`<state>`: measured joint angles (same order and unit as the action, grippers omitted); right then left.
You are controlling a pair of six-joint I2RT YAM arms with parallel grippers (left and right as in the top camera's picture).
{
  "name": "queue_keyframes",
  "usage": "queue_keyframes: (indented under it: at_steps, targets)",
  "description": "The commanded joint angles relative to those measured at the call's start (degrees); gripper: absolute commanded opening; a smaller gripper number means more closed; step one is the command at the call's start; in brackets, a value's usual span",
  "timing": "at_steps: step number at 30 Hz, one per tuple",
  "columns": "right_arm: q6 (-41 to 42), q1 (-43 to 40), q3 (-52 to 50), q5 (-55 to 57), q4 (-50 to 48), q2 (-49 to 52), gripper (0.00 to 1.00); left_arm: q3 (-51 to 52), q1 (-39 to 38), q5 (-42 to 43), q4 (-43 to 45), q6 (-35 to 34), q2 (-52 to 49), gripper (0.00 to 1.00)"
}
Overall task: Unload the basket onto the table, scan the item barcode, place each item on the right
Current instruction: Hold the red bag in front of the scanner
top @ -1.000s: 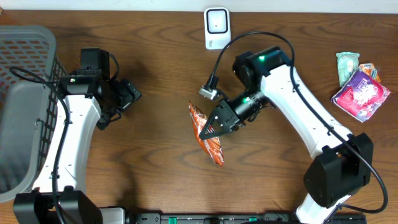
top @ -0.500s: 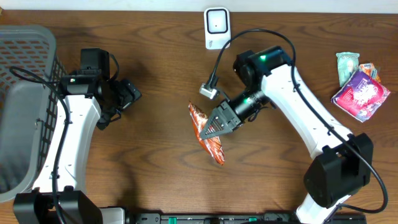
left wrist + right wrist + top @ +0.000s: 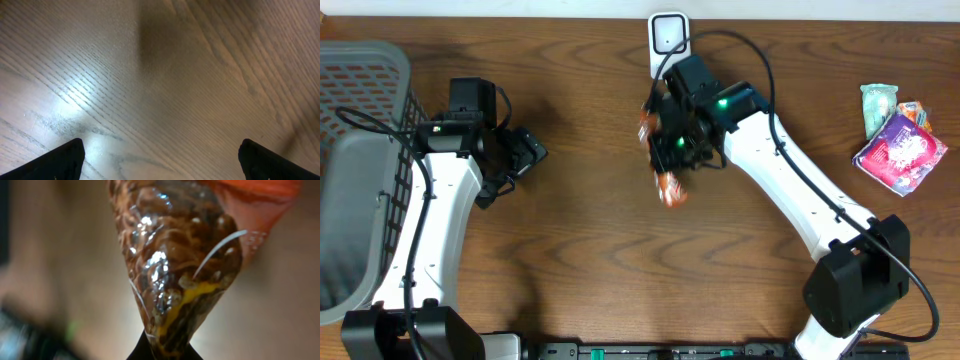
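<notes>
The wooden counter (image 3: 570,270) fills my overhead view. The grey basket (image 3: 360,70) is the biggest thing on it, out past the left pincer (image 3: 525,150) on its outer side and apart from it. That pincer is released, its jaws spread wide. Its wrist camera shows only bare wood between the fingertips, so it has no part in the job right now.

The right pincer (image 3: 162,354) is clenched on the snack packet (image 3: 175,270), nipping one narrow end so the bag fans out ahead of the fingertips. A small heap of spare packets (image 3: 900,140) lies well apart from this pincer, over toward the right arm's outer edge. The white scanner (image 3: 668,40) stands near this pincer, just beyond it at the far edge of the counter.

From overhead the packet (image 3: 670,188) shows as an orange blur hanging at this pincer, near the scanner but not touching it, and it looks to me clear of the wood.

By my reckoning the pickup is done and the item is close to the reader. I cannot make out a barcode or which face points at the scanner. The scan itself is what remains, and probably some turning of the packet first.
</notes>
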<state>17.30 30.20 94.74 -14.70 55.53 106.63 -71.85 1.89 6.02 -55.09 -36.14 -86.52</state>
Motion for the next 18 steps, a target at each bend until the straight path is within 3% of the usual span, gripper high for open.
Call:
queue_keyframes:
  at_steps: [1,7,18]
  targets:
    - [11.21,-2.16,0.39,11.13,-6.05,1.01,0.01,0.0,0.31,-0.57,-0.13,0.35,0.15,0.98]
    - [14.49,-7.04,5.16,0.15,-16.35,8.26,0.01,0.0,0.31,-0.57,-0.13,0.35,0.15,0.98]
    - [14.4,-9.66,40.54,5.88,-8.87,32.04,0.01,0.0,0.31,-0.57,-0.13,0.35,0.15,0.98]
